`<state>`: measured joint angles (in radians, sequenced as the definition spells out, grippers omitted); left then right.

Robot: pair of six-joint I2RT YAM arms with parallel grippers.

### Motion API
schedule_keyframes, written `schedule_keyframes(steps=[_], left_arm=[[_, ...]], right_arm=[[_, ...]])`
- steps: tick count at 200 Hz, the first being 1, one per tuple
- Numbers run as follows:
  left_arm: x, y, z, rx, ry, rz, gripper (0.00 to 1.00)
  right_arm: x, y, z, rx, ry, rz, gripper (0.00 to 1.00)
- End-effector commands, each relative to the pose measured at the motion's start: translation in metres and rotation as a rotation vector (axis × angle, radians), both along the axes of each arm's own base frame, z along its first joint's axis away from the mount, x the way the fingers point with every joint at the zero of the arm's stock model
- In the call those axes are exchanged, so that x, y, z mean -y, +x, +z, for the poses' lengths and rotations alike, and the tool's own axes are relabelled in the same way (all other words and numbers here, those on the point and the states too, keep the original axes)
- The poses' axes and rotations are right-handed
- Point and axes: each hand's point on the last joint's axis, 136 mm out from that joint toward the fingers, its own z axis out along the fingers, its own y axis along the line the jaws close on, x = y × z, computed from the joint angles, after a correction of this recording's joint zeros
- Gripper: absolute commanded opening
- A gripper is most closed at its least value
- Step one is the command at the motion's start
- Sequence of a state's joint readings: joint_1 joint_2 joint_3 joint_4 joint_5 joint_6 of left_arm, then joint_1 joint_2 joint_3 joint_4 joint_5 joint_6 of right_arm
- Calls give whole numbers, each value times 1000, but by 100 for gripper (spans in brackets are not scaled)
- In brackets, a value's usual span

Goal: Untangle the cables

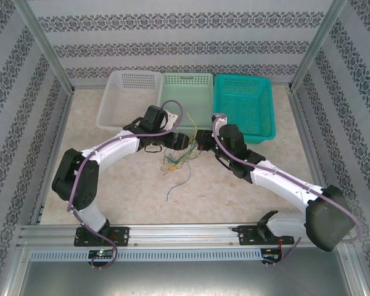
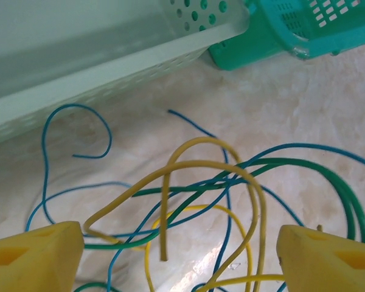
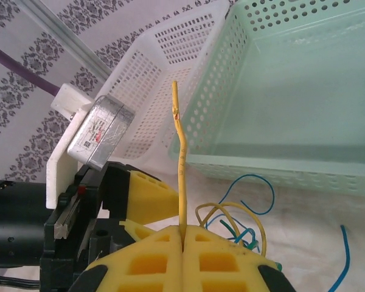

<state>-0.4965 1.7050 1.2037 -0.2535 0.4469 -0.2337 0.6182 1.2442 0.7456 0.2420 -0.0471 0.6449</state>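
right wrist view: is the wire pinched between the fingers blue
No, the wire standing up from between the shut right fingers is yellow.

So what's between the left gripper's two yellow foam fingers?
A tangle of thin yellow, green and blue cables on the tabletop, in the left wrist view.
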Motion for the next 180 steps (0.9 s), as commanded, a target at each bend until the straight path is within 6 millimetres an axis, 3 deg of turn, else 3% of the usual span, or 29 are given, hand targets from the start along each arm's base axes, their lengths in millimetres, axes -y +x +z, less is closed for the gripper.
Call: schedule_keyframes(steps=[1,10,33,42,65,98,108,143,180], left_arm=[[17,-2,2,9,-12,-57,75],[18,-4,-2,-2,-4,-60,69],[13,-5,-14,-28,37,-37,40],[8,-5,-19,-35,67,-17,35],[-4,-5,-22,-34,124,19,41],[-22,-3,-19,-10,196,79,36],[-24,-5,-16,-9,201,82,42],[-27,-23,0,44,179,51,73],[-17,-77,6,90,190,-169,75]], right_arm=[[1,-1,25,53,127,4,0],[3,-1,25,52,137,-1,0],[6,-4,26,55,150,-5,0],[7,-4,22,35,136,-8,0],[10,-10,-8,-64,25,-15,0],[27,-21,-61,-209,-52,-104,0],[31,-22,-70,-236,-56,-126,0],[31,-14,-63,-217,-36,-162,0],[14,-1,-55,-236,-36,-129,0]])
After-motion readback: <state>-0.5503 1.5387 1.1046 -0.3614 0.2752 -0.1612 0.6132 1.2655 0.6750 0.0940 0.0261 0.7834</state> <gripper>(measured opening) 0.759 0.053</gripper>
